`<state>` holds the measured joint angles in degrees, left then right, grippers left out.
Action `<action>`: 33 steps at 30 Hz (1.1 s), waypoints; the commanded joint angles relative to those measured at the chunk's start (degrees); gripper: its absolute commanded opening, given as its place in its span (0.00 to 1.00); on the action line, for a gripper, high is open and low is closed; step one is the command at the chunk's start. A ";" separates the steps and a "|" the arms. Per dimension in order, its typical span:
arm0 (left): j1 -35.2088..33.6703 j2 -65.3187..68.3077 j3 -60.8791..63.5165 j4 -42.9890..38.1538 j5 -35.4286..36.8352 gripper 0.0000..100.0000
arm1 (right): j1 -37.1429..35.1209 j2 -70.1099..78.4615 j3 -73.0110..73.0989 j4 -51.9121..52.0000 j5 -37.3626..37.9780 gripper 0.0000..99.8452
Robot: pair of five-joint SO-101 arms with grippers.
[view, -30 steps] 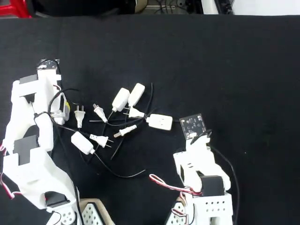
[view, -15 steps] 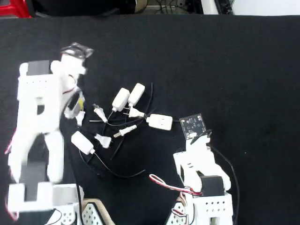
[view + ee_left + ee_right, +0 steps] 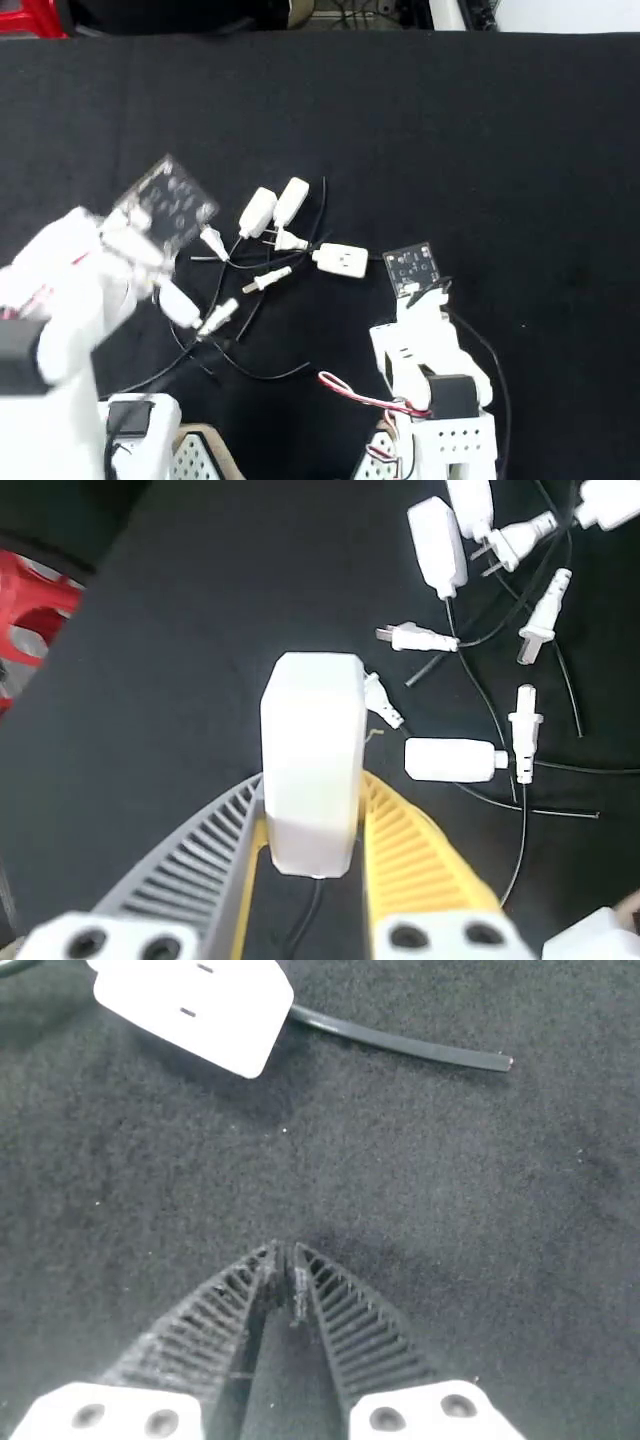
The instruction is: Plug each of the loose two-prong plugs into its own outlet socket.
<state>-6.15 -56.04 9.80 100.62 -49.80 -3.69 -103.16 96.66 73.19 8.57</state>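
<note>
My left gripper (image 3: 312, 780) is shut on a white block (image 3: 312, 750) with a cord at its near end; I cannot tell whether it is a plug or a socket. It hangs above the table, left of the tangle. The left arm (image 3: 70, 290) stands raised at the left. On the cloth lie white sockets (image 3: 257, 212) (image 3: 291, 200) (image 3: 340, 260) (image 3: 178, 303) and loose two-prong plugs (image 3: 212, 240) (image 3: 265, 280) (image 3: 218, 315). My right gripper (image 3: 284, 1260) is shut on nothing, low over the cloth, just short of a two-slot socket (image 3: 195, 1005).
Black cords (image 3: 250, 372) loop among the plugs and trail toward the near edge. The right arm (image 3: 425, 340) stands at the near side, right of the tangle. The black cloth (image 3: 500, 150) stretches bare to the right and far side.
The left arm has risen and turned its gripper. The plug beside the nearest socket turned and slid a little nearer. The right arm has not moved.
</note>
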 commanded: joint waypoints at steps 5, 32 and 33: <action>10.68 -6.33 9.98 0.18 4.04 0.03 | -0.53 -2.42 0.04 0.09 0.00 0.01; 42.68 18.90 51.82 -55.82 15.30 0.03 | 28.75 -2.42 -1.98 -10.64 20.75 0.02; 43.47 22.15 50.86 -56.09 15.21 0.03 | 28.75 -2.42 -1.98 -10.64 20.75 0.02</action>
<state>35.60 -41.71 64.92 46.90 -34.95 24.18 -103.16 96.66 62.55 29.93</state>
